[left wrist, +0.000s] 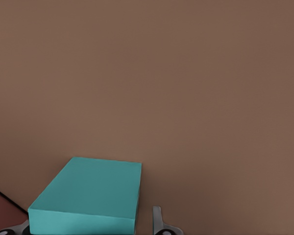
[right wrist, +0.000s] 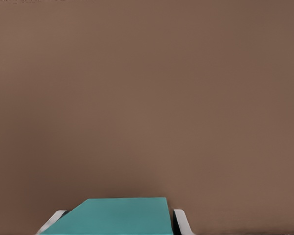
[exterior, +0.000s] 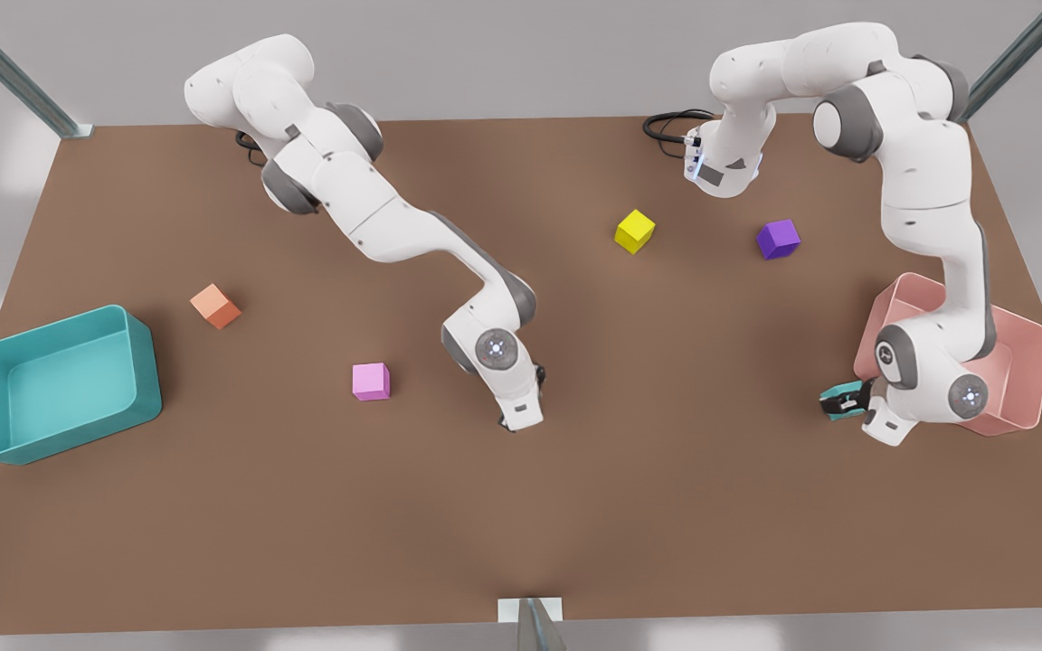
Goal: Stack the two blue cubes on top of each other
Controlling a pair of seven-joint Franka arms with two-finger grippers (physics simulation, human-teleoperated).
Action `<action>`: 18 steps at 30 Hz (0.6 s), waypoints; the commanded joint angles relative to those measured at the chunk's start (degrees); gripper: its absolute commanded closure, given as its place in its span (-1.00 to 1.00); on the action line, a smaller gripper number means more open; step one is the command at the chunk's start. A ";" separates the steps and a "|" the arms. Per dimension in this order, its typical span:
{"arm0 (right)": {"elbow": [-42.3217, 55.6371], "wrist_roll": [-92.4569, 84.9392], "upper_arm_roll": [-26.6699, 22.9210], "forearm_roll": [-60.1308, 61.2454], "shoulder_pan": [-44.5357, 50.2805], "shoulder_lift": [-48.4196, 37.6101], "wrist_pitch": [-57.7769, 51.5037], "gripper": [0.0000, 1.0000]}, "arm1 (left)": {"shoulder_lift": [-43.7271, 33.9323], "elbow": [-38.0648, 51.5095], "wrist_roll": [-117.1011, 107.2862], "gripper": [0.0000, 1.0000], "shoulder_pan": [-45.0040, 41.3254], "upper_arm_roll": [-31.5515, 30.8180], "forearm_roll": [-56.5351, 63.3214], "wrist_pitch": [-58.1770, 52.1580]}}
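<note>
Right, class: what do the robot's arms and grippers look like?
Both arms: white rounded segments, grey joints, black cables at the bases. Left gripper, near the pink bin, shows dark fingers; right gripper, centre of the front view, looks white.

Teal cube between tool fingers, brown table

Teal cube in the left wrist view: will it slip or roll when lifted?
Probably stiff: the teal cube shows flat faces and sharp edges in the left gripper. Unlikely to roll, being flat-sided. Matte surface suggests decent grip.
</note>
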 commanded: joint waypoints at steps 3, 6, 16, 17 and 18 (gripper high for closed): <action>0.27 20.75 0.07 3.04 -0.06 -0.28 -0.33 -1.00 | -0.02 0.02 -0.57 -0.01 -0.06 0.00 0.04 1.63; 0.27 20.31 0.69 3.30 -1.99 -1.95 -3.66 -1.00 | -0.80 0.02 -0.84 -0.02 -0.58 -0.08 -0.05 1.11; 1.41 18.90 7.11 11.21 -20.96 -15.75 -27.92 -1.00 | -4.94 13.73 -52.76 -0.09 -24.31 -9.39 -2.60 -16.56; 1.24 19.08 5.97 9.55 -24.04 -17.32 -33.27 -1.00 | -3.89 15.48 -57.25 -0.09 -26.77 -10.63 -2.60 -16.30; 1.15 18.90 3.86 0.61 -25.37 -20.40 -37.49 -1.00 | -1.78 18.73 -60.33 -0.09 -29.14 -10.63 -2.69 -16.21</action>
